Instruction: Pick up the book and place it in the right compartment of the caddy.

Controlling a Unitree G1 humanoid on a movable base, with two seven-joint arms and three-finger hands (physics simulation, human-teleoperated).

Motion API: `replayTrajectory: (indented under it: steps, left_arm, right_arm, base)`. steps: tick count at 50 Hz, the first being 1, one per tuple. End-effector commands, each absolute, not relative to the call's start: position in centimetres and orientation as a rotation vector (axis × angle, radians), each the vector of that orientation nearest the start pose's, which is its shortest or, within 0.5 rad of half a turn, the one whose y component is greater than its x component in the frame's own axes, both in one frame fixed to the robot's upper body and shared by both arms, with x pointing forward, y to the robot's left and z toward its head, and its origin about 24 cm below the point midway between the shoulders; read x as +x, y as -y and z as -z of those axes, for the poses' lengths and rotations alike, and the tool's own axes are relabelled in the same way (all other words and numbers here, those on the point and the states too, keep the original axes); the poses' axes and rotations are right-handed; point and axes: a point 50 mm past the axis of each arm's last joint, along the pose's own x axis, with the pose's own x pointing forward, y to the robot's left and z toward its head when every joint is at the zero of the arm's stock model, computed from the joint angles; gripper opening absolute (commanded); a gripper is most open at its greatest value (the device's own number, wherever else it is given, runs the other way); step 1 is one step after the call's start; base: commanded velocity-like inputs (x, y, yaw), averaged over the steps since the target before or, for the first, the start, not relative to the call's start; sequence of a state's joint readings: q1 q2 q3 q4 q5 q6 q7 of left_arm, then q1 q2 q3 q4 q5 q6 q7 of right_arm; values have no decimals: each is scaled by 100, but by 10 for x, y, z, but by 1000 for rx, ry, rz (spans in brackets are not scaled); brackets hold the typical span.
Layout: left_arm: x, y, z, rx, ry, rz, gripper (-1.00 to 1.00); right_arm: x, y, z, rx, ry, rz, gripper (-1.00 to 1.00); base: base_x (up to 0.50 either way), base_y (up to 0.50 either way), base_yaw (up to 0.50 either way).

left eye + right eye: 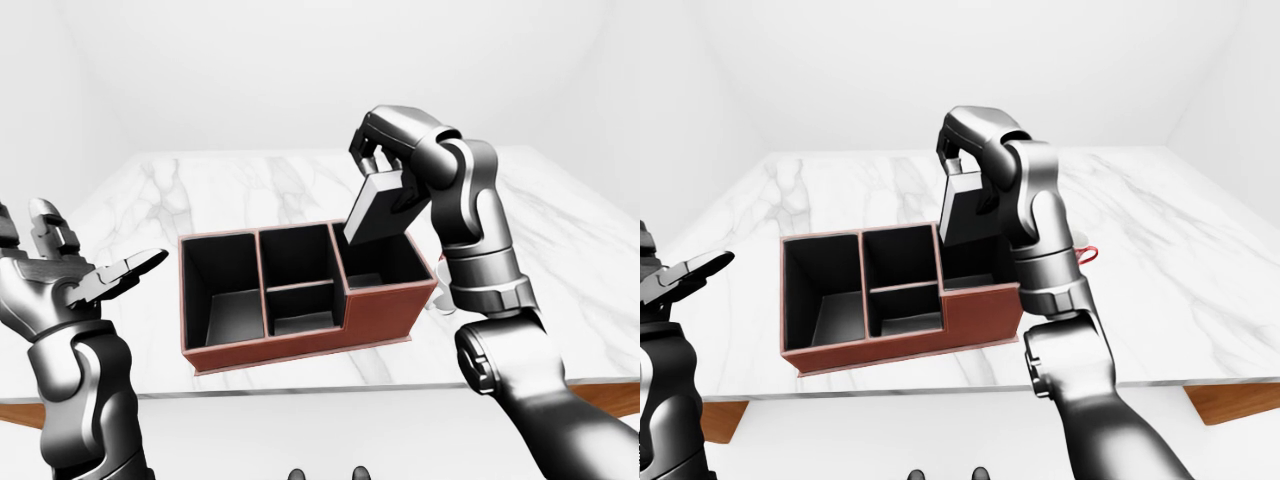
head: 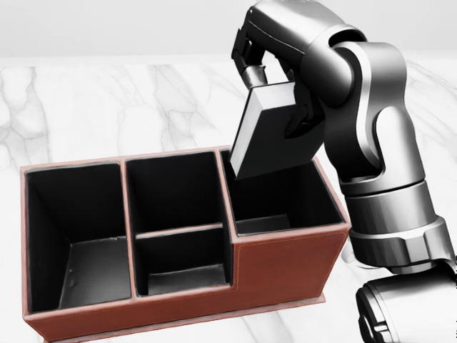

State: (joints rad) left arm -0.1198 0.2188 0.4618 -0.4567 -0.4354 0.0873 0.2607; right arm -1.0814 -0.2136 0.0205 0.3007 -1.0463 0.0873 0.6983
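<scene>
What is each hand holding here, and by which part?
The right hand grips the book by its upper end, over the caddy. The left hand holds nothing.

The right hand (image 2: 275, 64) covers the top edge and part of the dark cover of the book (image 2: 268, 136), so the fingers' contact there cannot be fully made out in the head view. The book's lower corner hides part of the far rim of the caddy (image 2: 285, 261) at its right compartment. Past the caddy's right end, close beside it, the right forearm blocks nearly all of a white object (image 1: 437, 300); a thin red sliver (image 1: 1090, 251) there is too small to identify. The left hand (image 1: 70, 275) is cut off by the left edge of both eye views.
</scene>
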Motion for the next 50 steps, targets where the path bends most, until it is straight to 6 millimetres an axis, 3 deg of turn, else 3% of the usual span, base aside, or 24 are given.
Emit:
replayTrajectory:
  steps: [1, 50]
  left_arm:
    - [221, -273, -187, -219, 585, -494, 100]
    - [222, -272, -185, -219, 574, -493, 100]
  right_arm:
    - [369, 99, -285, -1379, 271, -263, -100]
    - [394, 115, -224, -1325, 1, -401, -100]
  base:
    - [0, 0, 0]
    - [0, 0, 0]
